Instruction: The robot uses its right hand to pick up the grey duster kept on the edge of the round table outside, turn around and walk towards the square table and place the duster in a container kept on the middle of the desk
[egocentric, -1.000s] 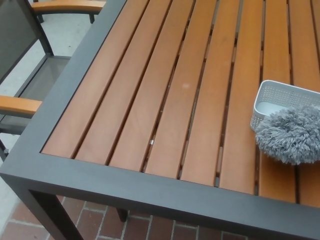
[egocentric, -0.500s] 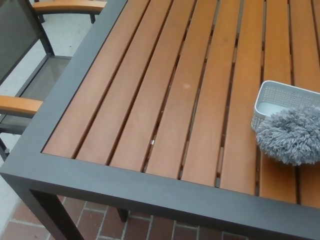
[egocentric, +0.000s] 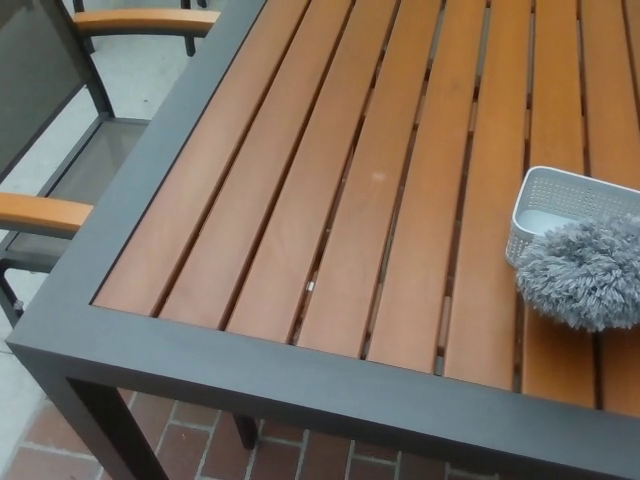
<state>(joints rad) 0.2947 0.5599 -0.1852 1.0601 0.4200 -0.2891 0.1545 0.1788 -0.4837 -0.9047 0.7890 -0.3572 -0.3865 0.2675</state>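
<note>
Square table with dark grey frame and orange-brown wooden slats; white container with fine perforated dot pattern on its walls; fluffy grey duster; chair of dark grey mesh with orange-brown armrests; reddish-brown brick paving below

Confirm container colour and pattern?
White container, walls perforated with a fine grid of small holes; only the head view shows it, at the right edge.
</note>
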